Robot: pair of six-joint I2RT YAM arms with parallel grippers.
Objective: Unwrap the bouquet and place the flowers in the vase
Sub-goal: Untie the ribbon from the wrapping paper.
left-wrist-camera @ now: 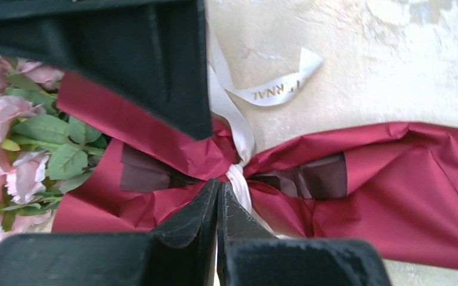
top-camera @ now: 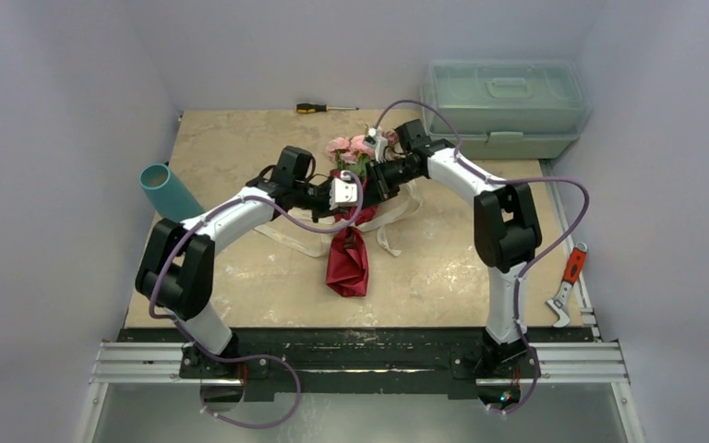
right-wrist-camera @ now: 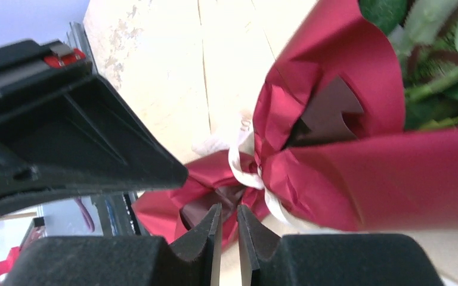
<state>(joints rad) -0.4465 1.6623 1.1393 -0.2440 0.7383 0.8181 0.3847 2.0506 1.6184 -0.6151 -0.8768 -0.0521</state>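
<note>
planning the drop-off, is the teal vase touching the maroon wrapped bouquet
Apart. Top view shows the teal cylindrical vase at the left edge, bare tabletop between it and the maroon paper-wrapped bouquet.

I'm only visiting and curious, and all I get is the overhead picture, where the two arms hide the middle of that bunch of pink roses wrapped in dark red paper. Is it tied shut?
Observer: Yes. The left wrist camera shows a cream ribbon knotted round the pinched waist of the dark red paper.
Operator: Is anything gripping it?
Observer: The left gripper is shut, its tips right at the knot; whether ribbon is pinched I cannot tell.
Operator: And on the other side?
Observer: The right gripper shows a thin gap between its fingers, nothing visible in it, near the knot.
</note>
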